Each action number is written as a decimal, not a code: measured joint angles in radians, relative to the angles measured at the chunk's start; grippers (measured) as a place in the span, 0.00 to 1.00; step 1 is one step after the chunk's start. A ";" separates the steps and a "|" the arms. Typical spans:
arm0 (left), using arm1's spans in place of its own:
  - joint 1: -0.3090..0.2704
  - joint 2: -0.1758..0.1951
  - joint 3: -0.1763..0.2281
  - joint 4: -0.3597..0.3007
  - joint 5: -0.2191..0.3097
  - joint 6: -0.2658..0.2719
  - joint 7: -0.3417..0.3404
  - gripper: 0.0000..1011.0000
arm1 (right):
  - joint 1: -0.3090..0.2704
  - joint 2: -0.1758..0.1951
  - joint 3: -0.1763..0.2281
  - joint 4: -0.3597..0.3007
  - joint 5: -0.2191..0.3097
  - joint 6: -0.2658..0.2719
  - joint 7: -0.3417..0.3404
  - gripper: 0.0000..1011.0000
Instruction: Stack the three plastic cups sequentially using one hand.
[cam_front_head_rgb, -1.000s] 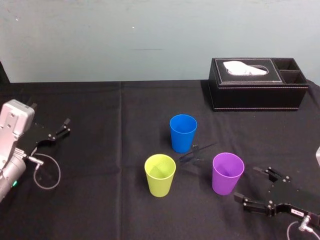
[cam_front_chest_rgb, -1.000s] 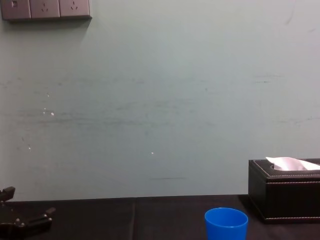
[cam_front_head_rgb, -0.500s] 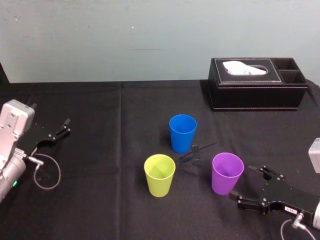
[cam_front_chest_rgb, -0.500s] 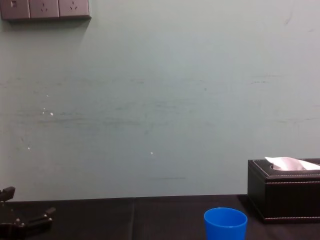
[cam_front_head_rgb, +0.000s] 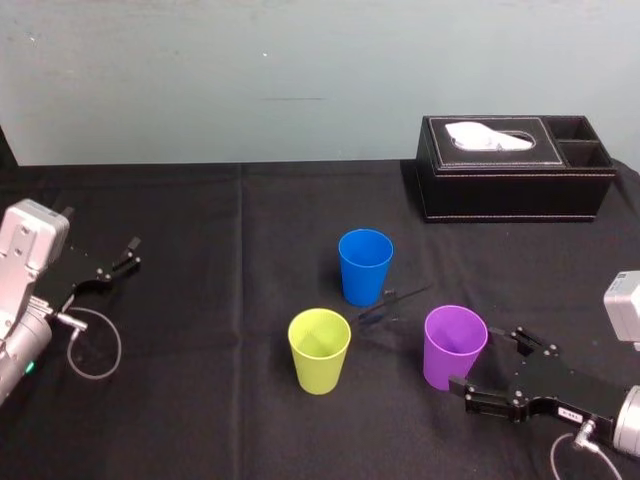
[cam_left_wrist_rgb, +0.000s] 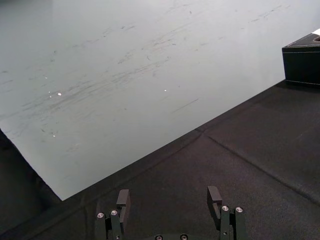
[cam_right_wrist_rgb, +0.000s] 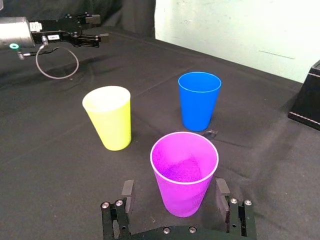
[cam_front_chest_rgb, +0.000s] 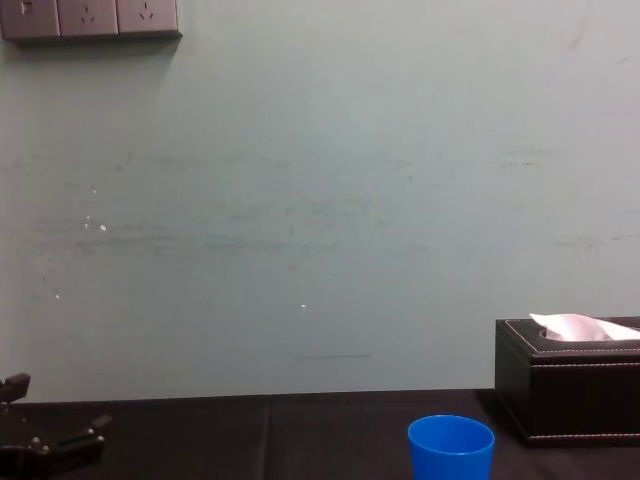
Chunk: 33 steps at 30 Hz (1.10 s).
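Currently, right gripper (cam_front_head_rgb: 476, 358): lower right, fingers spread.
Purple cup (cam_front_head_rgb: 455, 350): upright on the counter (cam_front_head_rgb: 200, 410) between those fingers, a gap on each side.
Blue cup (cam_front_head_rgb: 365, 266), yellow-green cup (cam_front_head_rgb: 319, 352): upright, centre, apart.
Left gripper (cam_front_head_rgb: 128, 254): far left, fingers spread.
White label (cam_front_head_rgb: 570, 408): on the right gripper, writing illegible.

Head, chest: common blue cup (cam_front_head_rgb: 365, 266)

Bare test room: black-draped table (cam_front_head_rgb: 200, 215), pale wall (cam_front_head_rgb: 300, 60), sockets (cam_front_chest_rgb: 90, 17).
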<state>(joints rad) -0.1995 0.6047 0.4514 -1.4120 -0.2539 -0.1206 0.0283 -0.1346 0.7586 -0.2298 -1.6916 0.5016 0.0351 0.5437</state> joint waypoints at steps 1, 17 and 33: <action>0.000 0.000 0.000 0.000 0.000 0.000 0.000 1.00 | 0.002 -0.001 -0.002 0.001 -0.001 0.001 -0.001 0.99; 0.000 0.000 0.000 0.000 0.000 0.000 0.000 1.00 | 0.054 -0.032 -0.032 0.026 -0.023 0.016 -0.014 0.99; 0.000 0.000 0.000 0.000 0.000 0.000 0.000 1.00 | 0.076 -0.047 -0.049 0.034 -0.032 0.022 -0.017 0.99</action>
<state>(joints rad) -0.1995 0.6047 0.4514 -1.4120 -0.2539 -0.1205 0.0283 -0.0584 0.7116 -0.2783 -1.6573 0.4700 0.0573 0.5262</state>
